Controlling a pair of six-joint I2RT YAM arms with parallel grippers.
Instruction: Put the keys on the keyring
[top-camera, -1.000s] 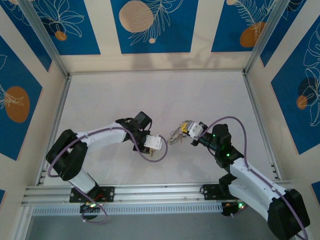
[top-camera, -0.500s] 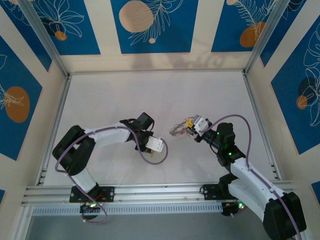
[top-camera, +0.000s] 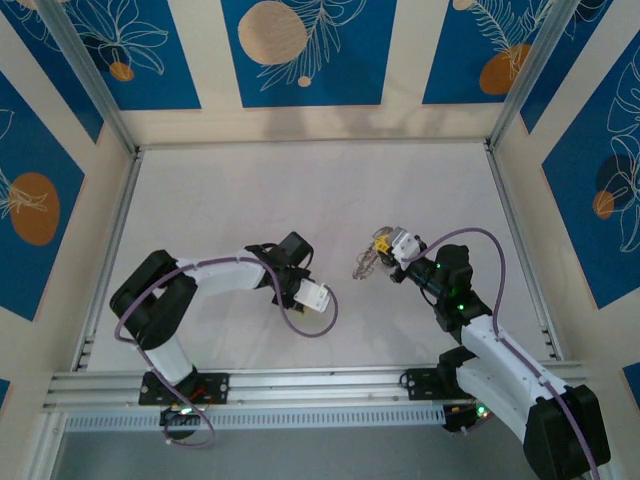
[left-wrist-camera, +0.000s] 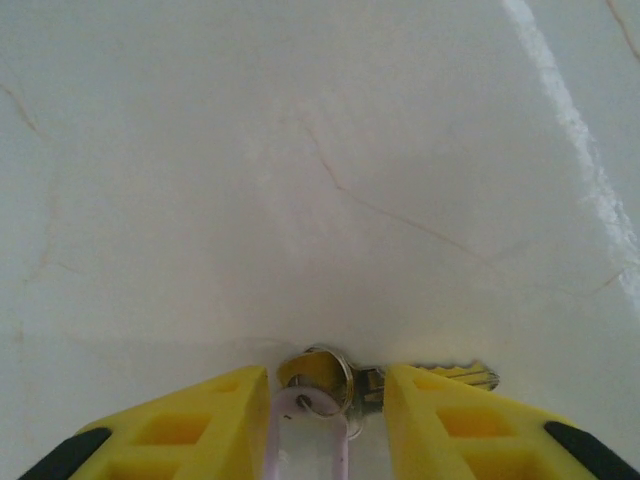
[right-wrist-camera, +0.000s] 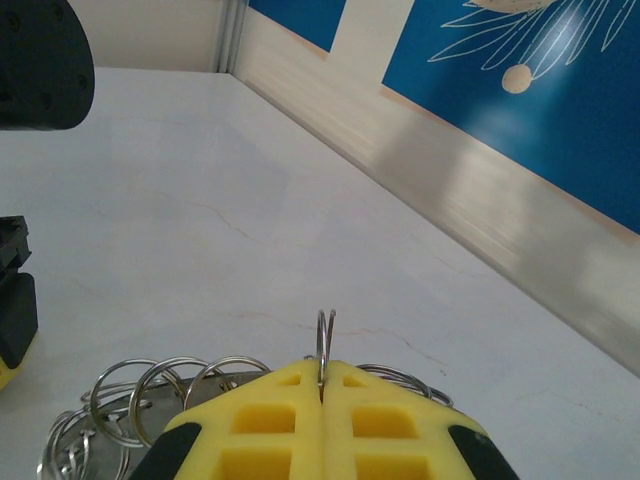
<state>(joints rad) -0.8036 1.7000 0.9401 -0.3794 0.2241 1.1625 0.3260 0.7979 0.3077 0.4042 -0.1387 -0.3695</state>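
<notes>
**A:** Which step is this?

**B:** The approach. The right claw (right-wrist-camera: 322, 378) is clenching the keyring (right-wrist-camera: 323, 330) by one thin loop, out over the table (right-wrist-camera: 200, 200).

**A:** And the keys?

**B:** The keys (left-wrist-camera: 318, 378) are sitting between the parted jaws of the left claw (left-wrist-camera: 325, 400). I cannot tell whether it is pinching them.

**A:** What is next?

**B:** In the top view the claws are standing well apart. I judge they need bringing together, with a key's hole lining up on the ring's split end.
</notes>
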